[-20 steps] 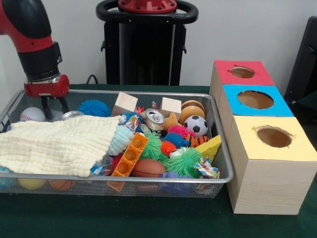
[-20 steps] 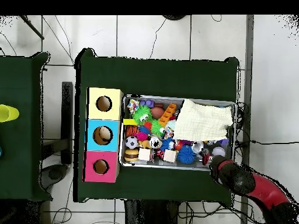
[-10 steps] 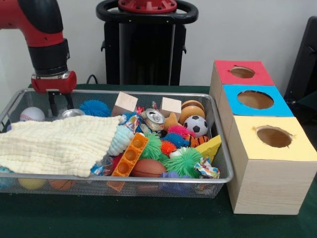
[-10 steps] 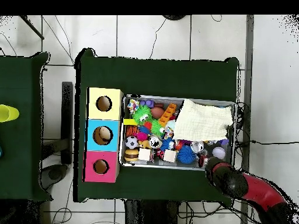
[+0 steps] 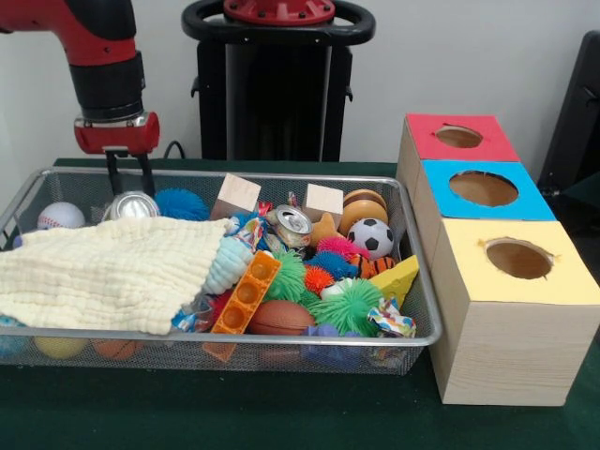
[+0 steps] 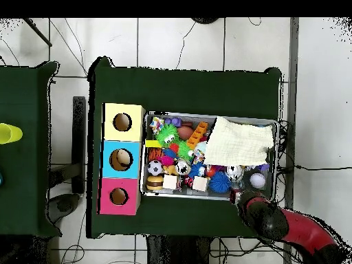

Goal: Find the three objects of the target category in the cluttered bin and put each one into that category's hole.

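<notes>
A wire mesh bin (image 5: 281, 175) holds a heap of toys. Among them are a silver can (image 5: 131, 204) at the back left, a second can (image 5: 292, 223) in the middle, a baseball (image 5: 61, 216), a soccer ball (image 5: 377, 237), spiky balls and wooden blocks. A pale yellow cloth (image 5: 103, 272) covers the bin's left half. My gripper (image 5: 129, 176) hangs open over the bin's far left rim, just behind the silver can, and I see nothing between its fingers. In the overhead view the gripper (image 6: 242, 195) sits at the bin's lower edge, below the can (image 6: 234, 172).
Beside the bin stands a row of wooden boxes, each with a round hole: a red-topped box (image 5: 427, 127), a blue-topped box (image 5: 441, 183) and a yellow-topped box (image 5: 469, 272). A black stand (image 5: 277, 94) rises behind the bin. A green cloth covers the table (image 5: 234, 412).
The gripper has risen and shifted to the right along the bin's far rim. The silver can below it now shows more fully.
</notes>
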